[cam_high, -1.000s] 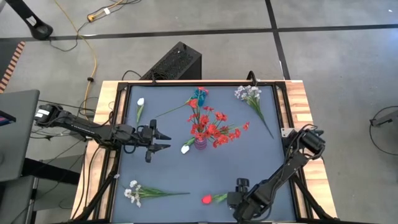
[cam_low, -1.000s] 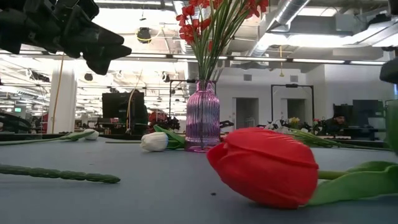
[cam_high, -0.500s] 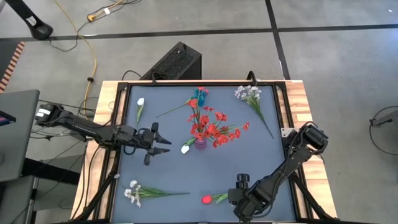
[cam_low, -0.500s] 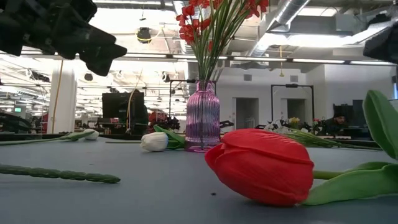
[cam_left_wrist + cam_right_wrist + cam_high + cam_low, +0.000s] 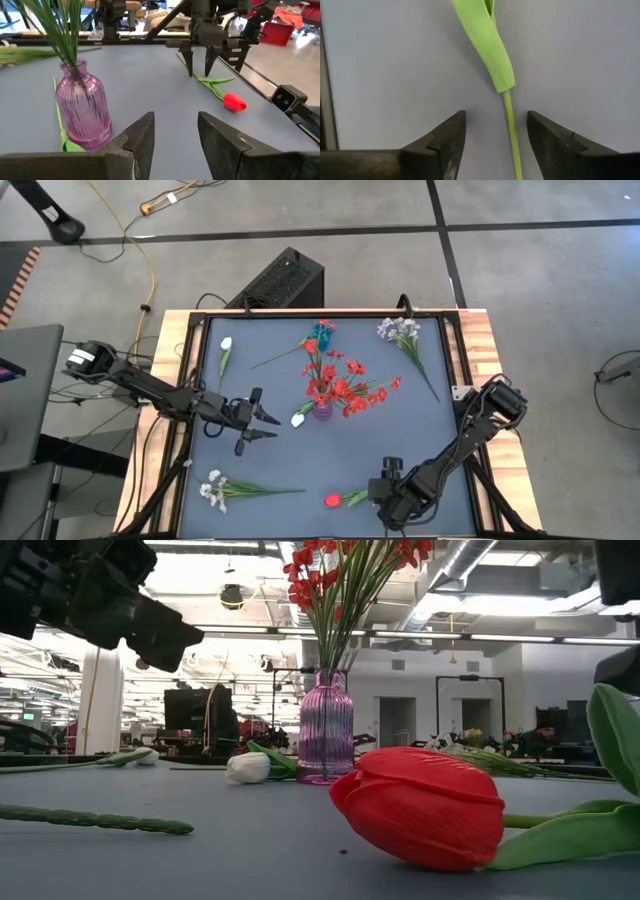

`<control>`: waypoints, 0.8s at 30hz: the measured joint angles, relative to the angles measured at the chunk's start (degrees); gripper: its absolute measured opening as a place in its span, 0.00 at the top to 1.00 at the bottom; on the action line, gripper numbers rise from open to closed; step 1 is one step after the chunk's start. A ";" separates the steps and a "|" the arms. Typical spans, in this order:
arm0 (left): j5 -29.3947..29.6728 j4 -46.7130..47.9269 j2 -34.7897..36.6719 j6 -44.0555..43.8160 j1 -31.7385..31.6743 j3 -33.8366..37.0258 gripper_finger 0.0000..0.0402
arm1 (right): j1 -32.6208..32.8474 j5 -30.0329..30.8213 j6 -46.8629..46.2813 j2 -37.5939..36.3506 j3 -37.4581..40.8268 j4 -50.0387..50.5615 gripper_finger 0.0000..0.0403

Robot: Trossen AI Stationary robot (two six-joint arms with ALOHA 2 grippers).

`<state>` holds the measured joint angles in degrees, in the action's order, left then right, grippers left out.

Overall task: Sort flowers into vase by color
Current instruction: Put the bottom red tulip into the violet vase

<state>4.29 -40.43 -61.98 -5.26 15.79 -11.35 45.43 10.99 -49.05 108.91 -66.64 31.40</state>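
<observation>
From above, the left gripper (image 5: 262,421) hangs open and empty just left of the purple vase (image 5: 323,411) of red sprays. The right gripper (image 5: 378,480) stands at the near edge. Its wrist view shows its open fingers (image 5: 447,137) straddling the red tulip's (image 5: 332,501) stem (image 5: 510,132).

left gripper (image 5: 268,421) hovering with fingers spread just left of white tulip (image 5: 298,419) lying beside purple vase (image 5: 323,410) holding red sprays, right gripper (image 5: 383,477) sitting over stem of red tulip (image 5: 332,501) lying near table's (image 5: 260,470) front edge
</observation>
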 joint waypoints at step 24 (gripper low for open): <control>2.87 -0.06 0.02 -0.35 0.00 0.00 0.65 | -0.47 10.15 5.72 -10.75 -1.23 -2.25 0.96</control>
<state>7.16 -40.49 -61.95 -5.61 15.79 -11.35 44.96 21.15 -43.33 98.16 -67.87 29.15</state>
